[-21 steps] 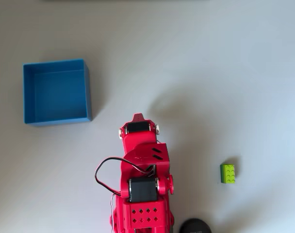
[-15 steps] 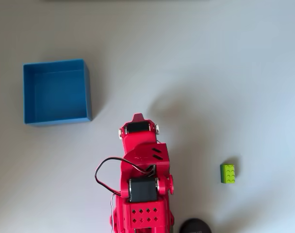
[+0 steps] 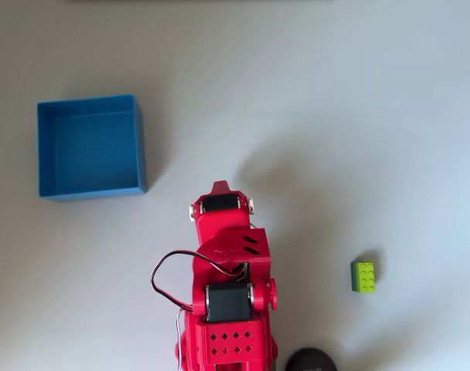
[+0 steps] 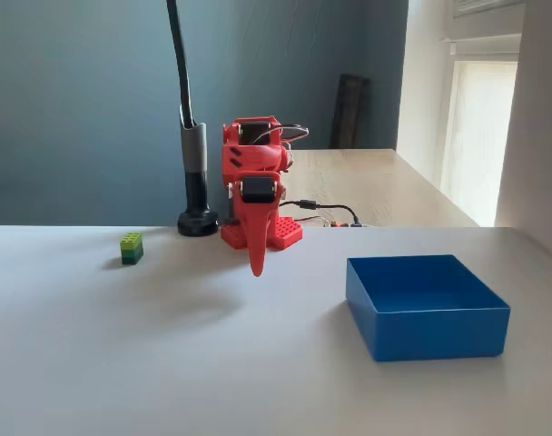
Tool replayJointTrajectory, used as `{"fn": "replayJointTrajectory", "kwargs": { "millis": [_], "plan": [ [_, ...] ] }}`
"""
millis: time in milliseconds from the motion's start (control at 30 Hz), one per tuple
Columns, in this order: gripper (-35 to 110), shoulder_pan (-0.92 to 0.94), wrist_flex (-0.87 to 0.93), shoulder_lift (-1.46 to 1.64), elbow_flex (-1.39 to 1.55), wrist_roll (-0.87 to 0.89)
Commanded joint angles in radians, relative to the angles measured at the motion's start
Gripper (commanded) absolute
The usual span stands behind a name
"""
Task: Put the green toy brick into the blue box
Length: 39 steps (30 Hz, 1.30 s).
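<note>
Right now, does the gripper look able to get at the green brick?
Probably yes. The brick sits alone on bare table beside the arm, nothing between it and the gripper, which hangs pointing down, apart from it.

We are finding no text, label, brand, number or sign that can be read in either view.
</note>
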Motion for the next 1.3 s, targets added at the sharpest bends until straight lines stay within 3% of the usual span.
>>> {"fn": "replayJointTrajectory", "kwargs": {
  "millis": [0,400,733,1133,1267],
  "plan": [
    [0,-0.011,0.006,0.023,0.014,-0.011],
    [0,-0.005,-0.025,-0.006,-0.127,0.066],
    [0,0.156,-0.025,-0.388,-0.362,0.166],
    [28,0.476,-0.023,-0.862,-0.607,0.199],
    [29,0.569,-0.023,-0.953,-0.664,0.209]
  ]
}}
